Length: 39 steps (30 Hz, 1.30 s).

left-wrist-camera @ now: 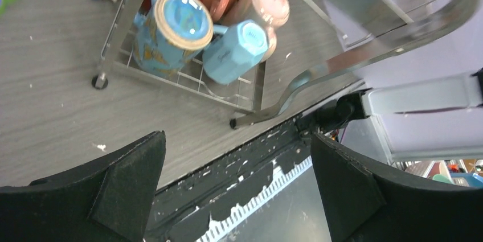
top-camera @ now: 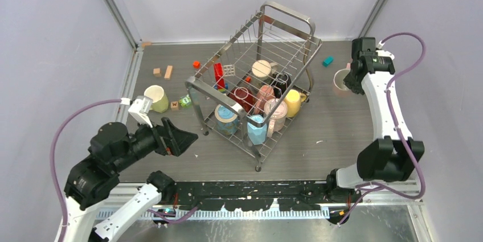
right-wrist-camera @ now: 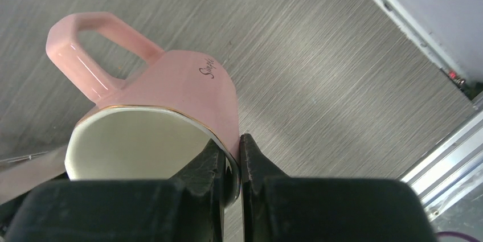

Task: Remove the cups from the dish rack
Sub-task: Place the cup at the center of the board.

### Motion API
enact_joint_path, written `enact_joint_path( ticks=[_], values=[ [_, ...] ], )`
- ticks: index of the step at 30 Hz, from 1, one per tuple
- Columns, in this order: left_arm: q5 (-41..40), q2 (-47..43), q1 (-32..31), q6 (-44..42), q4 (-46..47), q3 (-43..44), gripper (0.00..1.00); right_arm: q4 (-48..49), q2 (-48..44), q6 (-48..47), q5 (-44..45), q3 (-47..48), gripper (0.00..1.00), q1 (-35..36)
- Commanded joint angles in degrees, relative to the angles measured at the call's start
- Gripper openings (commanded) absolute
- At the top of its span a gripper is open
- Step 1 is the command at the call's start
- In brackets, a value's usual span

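Right wrist view: the right gripper (right-wrist-camera: 234,145) pinches the rim of a tilted pink mug (right-wrist-camera: 171,88), one finger inside and one outside, well right of the rack (top-camera: 287,13). The left gripper (top-camera: 177,136) gapes wide and empty just left of the rack's near corner. Several mugs sit in the rack, a light blue mug (top-camera: 257,129) nearest. A pale mug (top-camera: 155,98) stands left of the rack.

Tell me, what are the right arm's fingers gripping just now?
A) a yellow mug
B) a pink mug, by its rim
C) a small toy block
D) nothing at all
B: in the right wrist view the right fingers are pinched on the rim of the pink mug, one inside the wall and one outside.
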<state>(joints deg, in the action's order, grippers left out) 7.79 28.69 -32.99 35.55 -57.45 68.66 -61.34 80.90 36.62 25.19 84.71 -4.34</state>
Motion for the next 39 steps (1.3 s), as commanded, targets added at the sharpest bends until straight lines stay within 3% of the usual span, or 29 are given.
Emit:
enact_joint_path(
  ticks=[1, 10, 21, 29, 34, 39],
  values=[
    [2.0, -3.2, 0.1, 2.4, 1.9, -5.1, 1.00, 5.7, 3.0, 2.3, -5.6, 1.6, 0.01, -3.3],
    [4.6, -6.5, 0.1, 3.5, 2.8, -12.6, 1.00, 1.5, 17.5, 1.6, -8.2, 8.8, 0.01, -5.6],
    [6.8, -9.3, 0.1, 5.0, 3.1, -17.2, 1.00, 2.6, 24.1, 3.4, -11.1, 8.7, 0.02, -5.6],
    [7.2, -9.6, 0.0, 5.5, 4.1, -18.8, 1.00, 3.9, 23.9, 3.6, -11.9, 6.9, 0.17, -5.6],
    [7.7, -9.6, 0.1, 6.1, 5.3, -20.4, 1.00, 4.5, 21.7, 3.1, -11.4, 5.3, 0.39, -5.5],
    [7.8, -8.9, 0.1, 5.7, 5.5, -20.6, 1.00, 4.3, 18.1, 3.0, -11.7, 4.2, 0.52, -5.6]
  ],
)
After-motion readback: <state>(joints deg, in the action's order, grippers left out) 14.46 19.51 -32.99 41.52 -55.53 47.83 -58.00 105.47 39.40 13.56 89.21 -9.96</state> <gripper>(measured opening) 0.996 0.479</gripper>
